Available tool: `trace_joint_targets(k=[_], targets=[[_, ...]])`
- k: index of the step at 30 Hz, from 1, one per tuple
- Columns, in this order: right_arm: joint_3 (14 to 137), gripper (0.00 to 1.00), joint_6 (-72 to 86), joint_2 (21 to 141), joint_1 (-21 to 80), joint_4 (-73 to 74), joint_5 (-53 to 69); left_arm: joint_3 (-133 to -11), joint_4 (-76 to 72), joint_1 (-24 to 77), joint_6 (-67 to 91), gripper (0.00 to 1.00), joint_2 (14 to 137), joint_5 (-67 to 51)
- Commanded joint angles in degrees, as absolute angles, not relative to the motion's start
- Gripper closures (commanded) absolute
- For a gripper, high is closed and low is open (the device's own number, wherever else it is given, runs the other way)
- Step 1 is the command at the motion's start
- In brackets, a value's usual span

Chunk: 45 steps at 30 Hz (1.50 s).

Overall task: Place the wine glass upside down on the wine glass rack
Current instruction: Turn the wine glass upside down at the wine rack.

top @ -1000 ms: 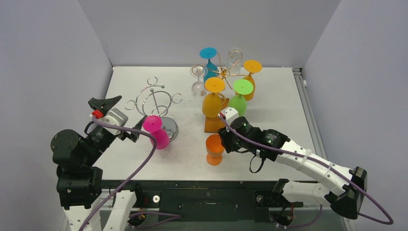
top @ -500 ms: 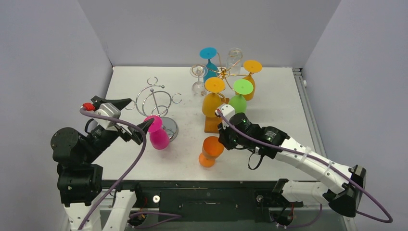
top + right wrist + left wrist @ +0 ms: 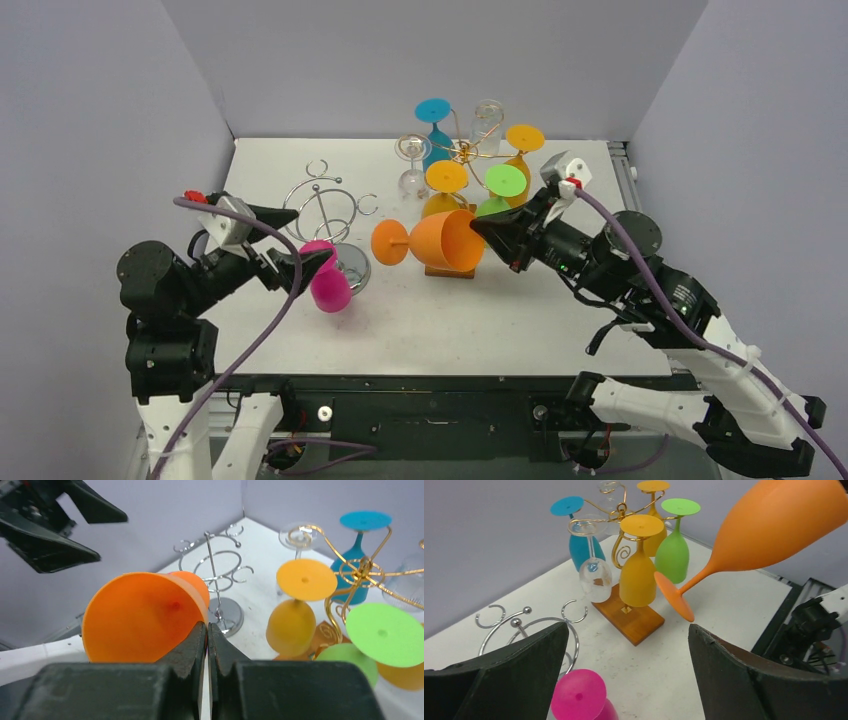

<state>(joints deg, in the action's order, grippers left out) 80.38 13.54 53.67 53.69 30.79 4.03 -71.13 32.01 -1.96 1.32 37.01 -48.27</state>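
My right gripper (image 3: 492,231) is shut on the rim of an orange wine glass (image 3: 440,240) and holds it on its side in the air, foot pointing left, in front of the gold rack (image 3: 465,150). In the right wrist view the fingers (image 3: 206,627) pinch the rim of the orange glass (image 3: 140,620). A pink wine glass (image 3: 326,281) hangs upside down from the silver rack (image 3: 325,205). My left gripper (image 3: 288,240) is open and empty just left of the pink glass (image 3: 579,697). The orange glass (image 3: 774,525) shows high at the right in the left wrist view.
The gold rack (image 3: 624,515) on a wooden base (image 3: 440,268) holds several upside-down glasses: yellow (image 3: 445,185), green (image 3: 503,190), blue (image 3: 434,125), amber and clear. The silver rack (image 3: 215,565) holds the pink glass. Grey walls close the left, back and right sides.
My right arm has lifted the orange glass off the table, swung it up and back, and turned it onto its side. My left gripper has shifted slightly nearer the pink glass, still open.
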Motion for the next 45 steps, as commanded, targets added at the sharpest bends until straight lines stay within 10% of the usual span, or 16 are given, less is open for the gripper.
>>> trace_joint_targets(k=[1,25,35,40,45], targets=[[82.1,1.0,12.6,53.1,53.6,21.0,6.9,-72.3,25.6,-1.8,10.7,0.14,41.4,-52.6],[76.2,1.0,17.3,55.8,55.8,-1.8,10.7,-72.0,12.9,-1.8,20.2,0.25,45.1,-62.2],[74.5,0.99,14.3,56.0,59.0,-2.7,8.2,-74.2,5.9,-1.8,22.2,0.95,48.3,-62.1],[73.2,0.51,12.4,55.5,59.2,1.6,4.8,-80.5,12.6,-1.8,8.3,1.0,49.4,-54.5],[68.3,0.37,9.4,51.1,59.1,8.5,-1.7,-85.8,8.4,-1.8,-10.2,1.0,52.1,-39.7]])
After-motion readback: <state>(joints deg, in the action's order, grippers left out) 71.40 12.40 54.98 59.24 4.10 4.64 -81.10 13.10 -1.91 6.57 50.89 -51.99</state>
